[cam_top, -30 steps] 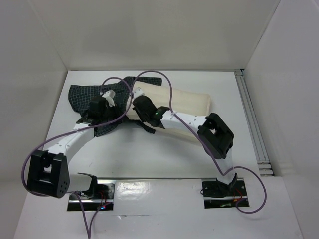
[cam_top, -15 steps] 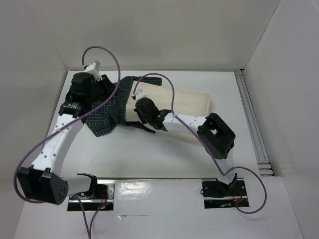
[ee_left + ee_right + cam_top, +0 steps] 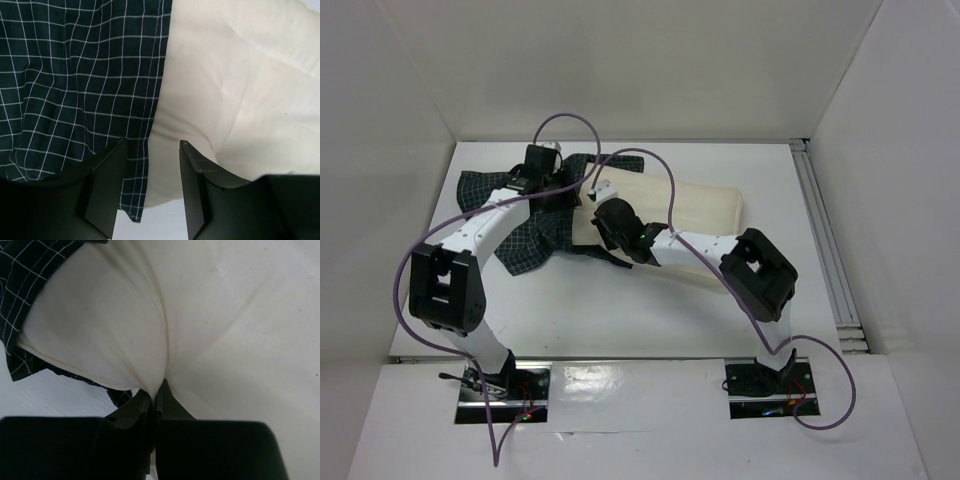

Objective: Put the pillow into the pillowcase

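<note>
Pillow (image 3: 695, 205), cream, plump and faintly creased, lying flat on white bench (image 3: 620, 310) just right of the pillowcase (image 3: 515, 245), one end barely inside its mouth. Pillowcase dark navy-green with thin white grid, limp and rumpled. Right claw (image 3: 157, 390) beside the pillowcase mouth, clamped on a pinched fold of pillow, likely to shove it inward. Left claw (image 3: 151, 147) parted and empty, straddling the pillowcase hem, seemingly lined up to grab that edge and draw it over.
</note>
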You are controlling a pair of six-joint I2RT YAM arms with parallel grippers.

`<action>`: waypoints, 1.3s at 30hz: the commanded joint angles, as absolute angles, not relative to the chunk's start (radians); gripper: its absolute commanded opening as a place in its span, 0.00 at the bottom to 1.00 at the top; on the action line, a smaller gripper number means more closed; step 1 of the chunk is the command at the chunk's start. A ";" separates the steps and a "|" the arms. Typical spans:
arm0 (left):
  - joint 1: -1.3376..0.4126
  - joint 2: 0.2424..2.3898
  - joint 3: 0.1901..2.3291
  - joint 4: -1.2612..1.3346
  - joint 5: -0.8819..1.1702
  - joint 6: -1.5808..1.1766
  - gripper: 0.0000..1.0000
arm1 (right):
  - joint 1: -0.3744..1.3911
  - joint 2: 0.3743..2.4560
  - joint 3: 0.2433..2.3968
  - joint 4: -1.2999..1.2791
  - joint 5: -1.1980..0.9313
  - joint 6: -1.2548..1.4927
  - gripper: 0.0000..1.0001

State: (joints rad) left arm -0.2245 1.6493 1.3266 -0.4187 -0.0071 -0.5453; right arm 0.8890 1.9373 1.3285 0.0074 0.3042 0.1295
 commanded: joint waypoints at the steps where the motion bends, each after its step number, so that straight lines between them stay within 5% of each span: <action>1: -0.239 1.693 1.384 -0.399 -0.058 -0.531 0.58 | 0.888 1.861 1.312 0.043 0.304 0.161 0.00; 12: -0.249 1.769 1.420 -0.423 -0.121 -0.531 0.43 | 0.897 1.861 1.321 0.043 0.295 0.152 0.00; 20: -0.249 1.749 1.439 -0.423 -0.117 -0.531 0.00 | 0.897 1.861 1.321 0.034 0.295 0.143 0.00; 33: -0.295 1.661 1.439 -0.342 0.388 -0.564 0.00 | 0.925 1.827 1.224 0.161 0.336 0.175 0.00; 39: -0.295 1.654 1.298 -0.353 0.418 -0.632 0.00 | 0.925 1.802 1.178 0.227 0.400 0.219 0.00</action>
